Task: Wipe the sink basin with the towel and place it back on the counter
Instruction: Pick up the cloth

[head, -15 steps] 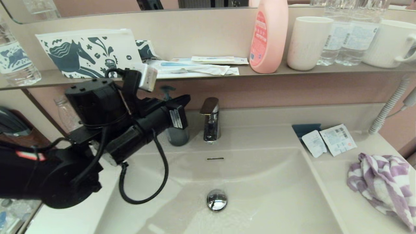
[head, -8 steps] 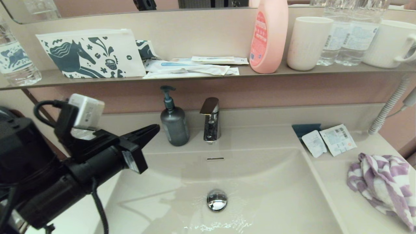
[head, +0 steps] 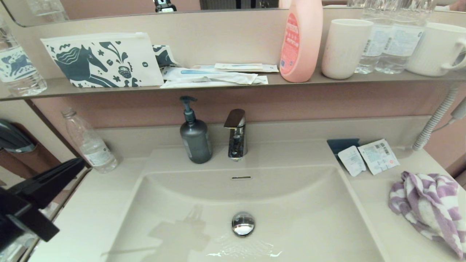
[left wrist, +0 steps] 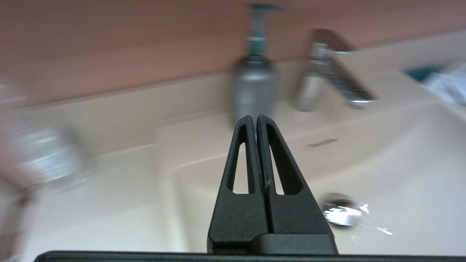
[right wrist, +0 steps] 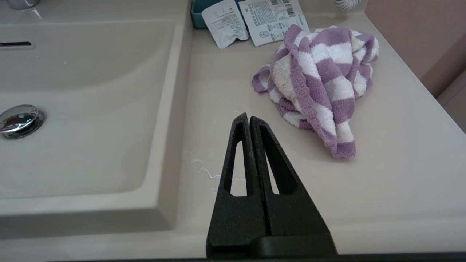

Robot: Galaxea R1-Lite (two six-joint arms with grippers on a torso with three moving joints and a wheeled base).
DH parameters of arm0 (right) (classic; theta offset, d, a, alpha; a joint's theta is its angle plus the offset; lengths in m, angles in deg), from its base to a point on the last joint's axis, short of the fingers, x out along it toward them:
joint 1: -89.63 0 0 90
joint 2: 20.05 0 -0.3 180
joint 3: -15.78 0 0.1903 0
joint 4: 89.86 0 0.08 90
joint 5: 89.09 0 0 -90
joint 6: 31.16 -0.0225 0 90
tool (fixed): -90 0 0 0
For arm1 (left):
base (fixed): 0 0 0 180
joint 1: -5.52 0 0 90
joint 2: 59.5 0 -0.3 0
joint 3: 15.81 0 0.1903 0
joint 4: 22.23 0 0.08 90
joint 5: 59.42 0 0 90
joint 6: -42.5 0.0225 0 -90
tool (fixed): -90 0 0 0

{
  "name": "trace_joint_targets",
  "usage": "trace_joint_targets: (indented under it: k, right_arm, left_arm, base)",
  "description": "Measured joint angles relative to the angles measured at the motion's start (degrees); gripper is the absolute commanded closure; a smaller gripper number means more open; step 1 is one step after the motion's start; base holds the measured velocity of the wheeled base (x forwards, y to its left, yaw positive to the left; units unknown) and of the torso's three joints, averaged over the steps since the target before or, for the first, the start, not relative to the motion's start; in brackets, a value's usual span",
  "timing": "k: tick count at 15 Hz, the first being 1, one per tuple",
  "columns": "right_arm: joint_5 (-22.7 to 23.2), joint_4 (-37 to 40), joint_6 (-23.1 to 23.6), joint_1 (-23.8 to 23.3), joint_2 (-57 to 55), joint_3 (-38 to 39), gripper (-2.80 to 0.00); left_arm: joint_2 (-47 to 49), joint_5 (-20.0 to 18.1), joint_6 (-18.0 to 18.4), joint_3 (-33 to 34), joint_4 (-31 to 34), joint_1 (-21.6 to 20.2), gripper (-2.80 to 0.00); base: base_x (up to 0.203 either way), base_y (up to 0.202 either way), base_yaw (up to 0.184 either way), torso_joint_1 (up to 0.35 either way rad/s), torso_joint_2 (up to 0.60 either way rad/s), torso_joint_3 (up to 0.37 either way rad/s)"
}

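Observation:
The purple and white striped towel [head: 427, 205] [right wrist: 316, 83] lies bunched on the cream counter [head: 378, 214] [right wrist: 218, 91] to the right of the sink basin [head: 182, 193] [right wrist: 83, 72]. A chrome drain plug [head: 243, 223] [right wrist: 20, 121] sits in the basin's middle, with a little water around it. My left gripper [head: 78, 163] [left wrist: 253, 118] is shut and empty at the far left, over the left counter edge. My right gripper [right wrist: 247, 118] is shut and empty above the counter, a short way in front of the towel; it is out of the head view.
A chrome tap [head: 236, 133] and a grey soap dispenser [head: 194, 136] stand behind the basin. A clear bottle [head: 89, 145] is at the left. Two sachets [head: 367, 158] lie behind the towel. The shelf [head: 225, 85] above holds a horse-print pouch, pink bottle and cups.
My left arm has drawn back to the left and down, out from over the basin's left side, to the frame's lower left corner. The towel has not moved.

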Motion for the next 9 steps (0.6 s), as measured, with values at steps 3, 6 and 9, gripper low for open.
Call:
trace_joint_targets:
  k: [3, 6, 9]
  right_arm:
    - [0.0, 0.0, 0.0, 0.0, 0.0, 0.0, 0.00]
    - [0.0, 0.0, 0.0, 0.0, 0.0, 0.0, 0.00]
    - [0.0, 0.0, 0.0, 0.0, 0.0, 0.0, 0.00]
  left_arm:
    - [-9.3, 0.6, 0.6, 2.6, 2.8, -8.3, 0.00]
    - [-18.6, 0.8, 0.3, 4.4, 9.3, -13.7, 0.00]
    - [-28.1, 0.8, 0.2, 6.4, 18.0, -15.1, 0.00]
  base:
    - [0.000, 0.000, 0.000, 0.000, 0.00, 0.000]
    - [0.000, 0.000, 0.000, 0.000, 0.00, 0.000]
    - [0.000, 0.000, 0.000, 0.000, 0.00, 0.000]
